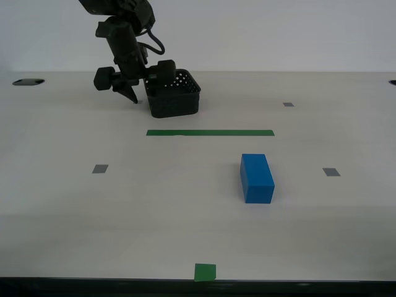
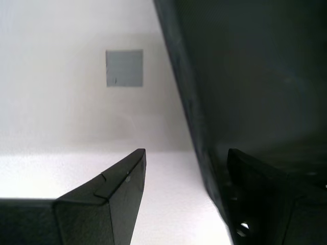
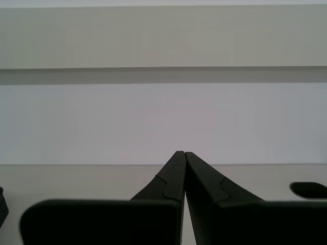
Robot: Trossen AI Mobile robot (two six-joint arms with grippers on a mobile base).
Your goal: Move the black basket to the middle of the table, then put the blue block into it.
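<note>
The black basket (image 1: 176, 96) stands at the back of the table (image 1: 62, 204), behind the green tape strip (image 1: 210, 132). My second gripper (image 1: 147, 83) is open and straddles the basket's side wall, one finger outside and one inside. In the second wrist view the basket wall (image 2: 255, 76) runs between the fingers (image 2: 117, 194) of that gripper (image 2: 186, 153), with bare table showing between the outer finger and the wall. The blue block (image 1: 257, 177) lies on the table in front of the tape, toward the exterior view's right. My first gripper (image 3: 184, 153) is shut and empty, and does not show in the exterior view.
Small grey squares (image 1: 100, 168) (image 1: 331, 172) (image 1: 288, 104) mark the tabletop, and another shows beside the basket (image 2: 124, 68). A green square (image 1: 205, 271) sits at the front edge. A dark hole (image 1: 28, 81) is at the far back corner on the exterior view's left.
</note>
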